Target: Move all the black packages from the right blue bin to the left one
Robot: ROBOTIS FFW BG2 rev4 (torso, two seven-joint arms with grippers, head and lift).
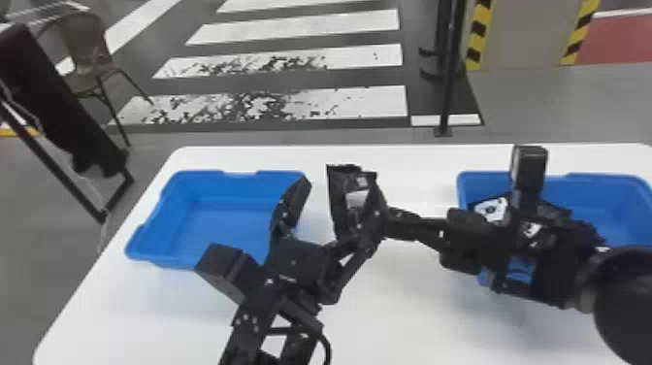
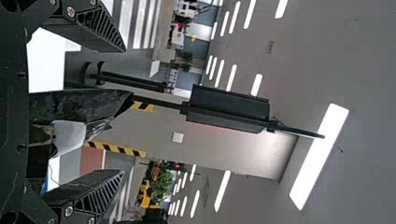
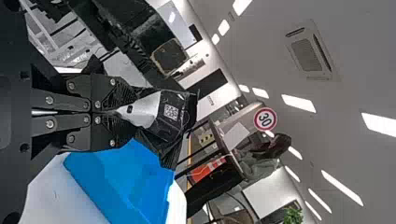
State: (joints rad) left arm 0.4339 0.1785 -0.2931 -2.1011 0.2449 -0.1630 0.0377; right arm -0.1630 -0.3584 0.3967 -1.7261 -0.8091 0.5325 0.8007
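Black plastic wraps the package (image 1: 338, 206), which stands roughly on end above the surface (image 1: 412, 320) between the bins, its long axis running up and down and, as far as the partly hidden shape shows, a pointed corner uppermost. The right hand (image 1: 386, 219) is closed on it; the left hand (image 1: 338, 179) is open, one finger to either side. In the right blue bin (image 1: 609, 182), a black package with a white patch (image 1: 491, 209) lies beyond the right arm (image 1: 558, 257). The left blue bin (image 1: 194, 178) shows its blue floor. The held package looks creased and glossy, with a white section and a square code.
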